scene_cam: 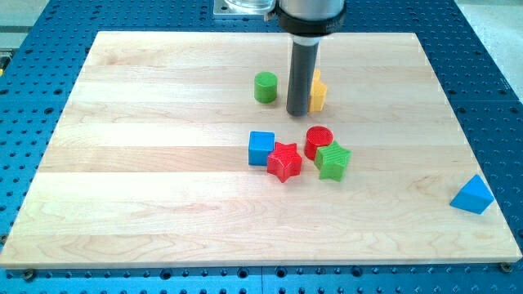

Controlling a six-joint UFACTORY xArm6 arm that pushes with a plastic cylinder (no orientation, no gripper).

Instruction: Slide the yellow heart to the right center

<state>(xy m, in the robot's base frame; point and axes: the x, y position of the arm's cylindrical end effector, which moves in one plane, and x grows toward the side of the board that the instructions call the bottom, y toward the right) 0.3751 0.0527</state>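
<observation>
The yellow heart (pixel 318 92) lies near the view's top centre of the wooden board (pixel 163 180), partly hidden behind my rod. My tip (pixel 297 113) rests on the board right at the yellow hexagon's left side, between it and the green cylinder (pixel 265 86). Whether the tip touches the hexagon I cannot tell.
Below the tip sits a cluster: a blue cube (pixel 261 148), a red star (pixel 284 161), a red cylinder (pixel 319 141) and a green star-like block (pixel 333 160). A blue triangle (pixel 473 196) lies at the board's right edge, low in the view.
</observation>
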